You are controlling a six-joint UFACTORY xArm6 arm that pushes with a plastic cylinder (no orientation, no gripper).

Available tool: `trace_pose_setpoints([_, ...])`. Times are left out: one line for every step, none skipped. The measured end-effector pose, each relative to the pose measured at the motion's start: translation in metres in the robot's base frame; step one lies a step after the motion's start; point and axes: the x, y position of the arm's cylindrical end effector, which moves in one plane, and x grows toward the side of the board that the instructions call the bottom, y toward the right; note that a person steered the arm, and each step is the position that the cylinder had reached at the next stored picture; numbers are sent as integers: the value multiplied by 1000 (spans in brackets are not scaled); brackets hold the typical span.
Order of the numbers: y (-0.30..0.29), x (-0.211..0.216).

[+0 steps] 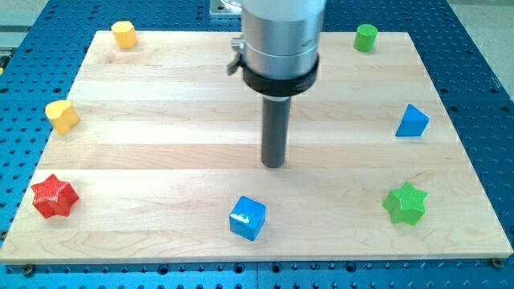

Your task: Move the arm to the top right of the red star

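The red star [54,196] lies near the board's left edge, toward the view's bottom left. My tip [274,164] rests on the wooden board near its middle, far to the right of the red star and slightly higher in the view. The blue cube [246,217] sits just below and left of my tip. No block touches the tip.
A yellow heart-like block [61,116] sits at the left edge, a yellow block [124,34] at the top left, a green cylinder [366,38] at the top right, a blue triangular block [412,121] at the right, a green star [404,203] at the bottom right.
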Motion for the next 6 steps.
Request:
trace_pose_setpoints([38,-8])
trace_pose_setpoints([56,-2])
trace_pose_setpoints([-13,-40])
trace_pose_setpoints([-101,-42])
trace_pose_setpoints([-210,-9])
trace_pose_setpoints([-280,-14])
